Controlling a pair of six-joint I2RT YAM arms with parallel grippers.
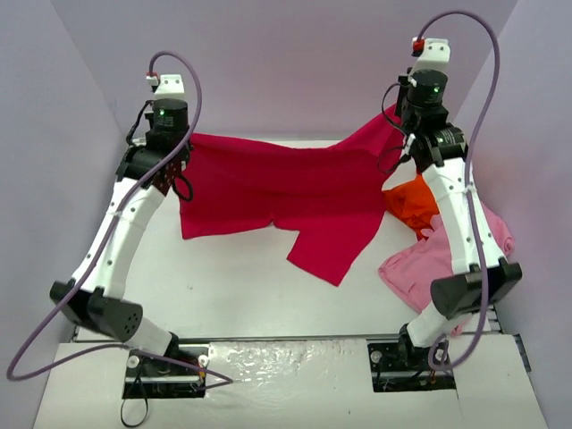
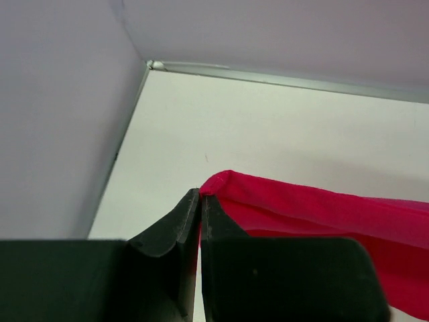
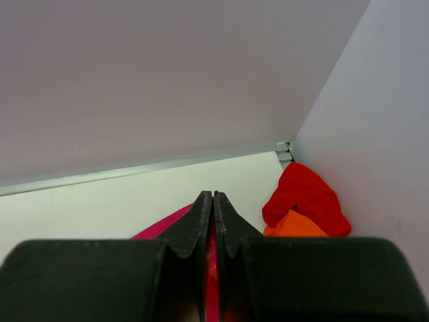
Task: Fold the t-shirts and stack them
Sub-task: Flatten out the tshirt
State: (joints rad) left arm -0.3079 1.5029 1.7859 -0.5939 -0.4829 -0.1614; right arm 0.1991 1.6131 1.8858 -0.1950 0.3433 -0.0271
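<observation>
**Crimson shirt strung between both pincers along the far edge**

The crimson-magenta t-shirt (image 1: 268,188) hangs stretched between the two arms along the far edge of the bench (image 1: 223,286). Its body drapes toward the middle, and one loose flap trails nearest the arm bases.

The left pincer (image 2: 200,194) is pressed together on a rolled corner of the cloth near the far left corner, and the fabric runs off to the right from its tips. The right pincer (image 3: 212,196) is clamped too, with a sliver of magenta caught between its fingers, close to the far right corner. The cloth seems to climb toward it, so that end looks the higher of the two.

My read is that this is the spreading-out before the first fold. To do it well, bring both ends level and hold the top edge taut but not strained, since a hard pull could slip the cloth out of either pinch. Then lower it together so the trailing flap lies flat instead of bunching.

Mind the right side, which is crowded. The orange t-shirt (image 1: 413,204) lies right against the crimson cloth, and the light pink t-shirt (image 1: 411,268) is heaped by the right edge. The red t-shirt (image 3: 305,191) sits tucked in the far right corner. Setting the crimson one down nearer the middle would spare a tangle.
</observation>
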